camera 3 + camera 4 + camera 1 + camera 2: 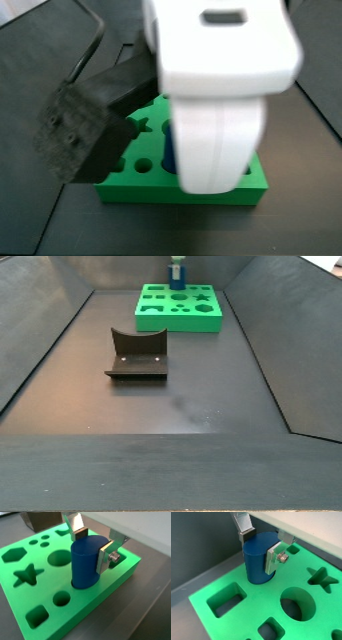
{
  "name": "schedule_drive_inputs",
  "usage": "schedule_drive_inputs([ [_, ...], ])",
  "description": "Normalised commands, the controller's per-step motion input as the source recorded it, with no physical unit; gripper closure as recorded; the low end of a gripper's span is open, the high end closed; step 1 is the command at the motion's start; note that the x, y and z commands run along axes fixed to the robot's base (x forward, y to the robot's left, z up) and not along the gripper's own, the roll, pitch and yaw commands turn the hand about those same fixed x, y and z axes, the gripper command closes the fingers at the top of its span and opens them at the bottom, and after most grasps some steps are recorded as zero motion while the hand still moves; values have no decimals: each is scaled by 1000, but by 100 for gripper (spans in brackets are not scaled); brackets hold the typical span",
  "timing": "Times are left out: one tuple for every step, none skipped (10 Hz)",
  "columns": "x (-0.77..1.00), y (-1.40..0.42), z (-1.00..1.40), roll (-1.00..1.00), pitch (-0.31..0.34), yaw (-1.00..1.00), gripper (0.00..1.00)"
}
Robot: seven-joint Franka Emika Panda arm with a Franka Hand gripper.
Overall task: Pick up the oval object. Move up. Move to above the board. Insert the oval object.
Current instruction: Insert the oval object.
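A: Why was the oval object (86, 562) held standing straight up?

B: It was judged that way so its rounded bottom could be lined up with the hole. It was pinched between the two silver fingers (107, 554) of the gripper (263, 544), so the jaws were only as far apart as the peg is thick. In both wrist views its lower end was seen already down in the board (251, 607), near one edge.

A: Where was all this seen from the side?

B: In a side view the board (201, 322) was seen at about twelve o'clock on the floor, with the blue peg (177, 273) standing on it. The fixture (138, 354) was set nearer, at about ten o'clock, well apart.

A: How many things were counted?

B: One peg, one board, one fixture and one gripper were counted. The holes could not all be counted.
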Motion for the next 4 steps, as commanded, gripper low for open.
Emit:
schedule_drive_inputs([
  [-254, 191, -446, -30, -207, -71, 100],
  [0, 0, 0, -9, -31, 0, 100],
  [-89, 3, -77, 96, 0, -51, 100],
  [-43, 37, -31, 70, 0, -46, 100],
])
